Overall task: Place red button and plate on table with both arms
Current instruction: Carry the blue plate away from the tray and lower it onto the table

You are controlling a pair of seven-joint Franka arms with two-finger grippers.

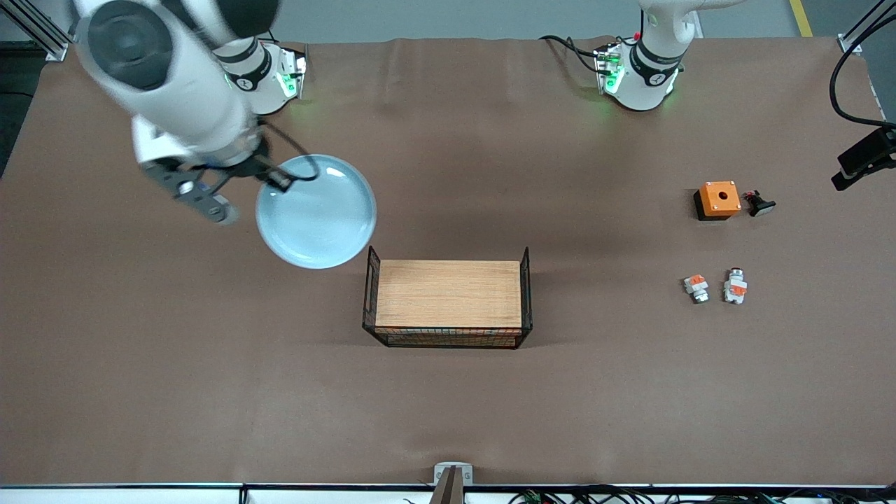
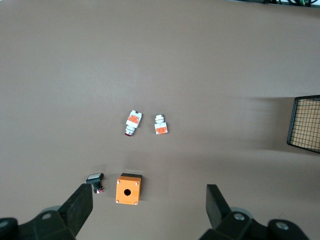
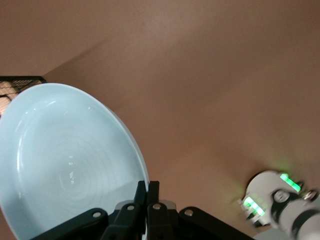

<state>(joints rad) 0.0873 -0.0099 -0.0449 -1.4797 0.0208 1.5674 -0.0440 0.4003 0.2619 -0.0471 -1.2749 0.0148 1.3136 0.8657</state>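
My right gripper (image 1: pixel 278 178) is shut on the rim of the pale-blue plate (image 1: pixel 316 211) and holds it in the air, tilted, over the table (image 1: pixel 210 364) near the right arm's base. The right wrist view shows the fingers (image 3: pixel 141 192) pinched on the plate's (image 3: pixel 65 160) edge. The red button (image 1: pixel 735 285) lies on the table toward the left arm's end and also shows in the left wrist view (image 2: pixel 133 123). My left gripper (image 2: pixel 149 200) is open and empty, high over the orange box (image 2: pixel 128 189); it is at the right edge of the front view.
A shorter white-and-orange part (image 1: pixel 696 288) lies beside the red button. The orange box (image 1: pixel 718 199) and a small black part (image 1: pixel 759 203) lie farther from the camera. A wooden-topped wire crate (image 1: pixel 448 294) stands mid-table. A black gripper (image 1: pixel 864 157) juts in at the left arm's end.
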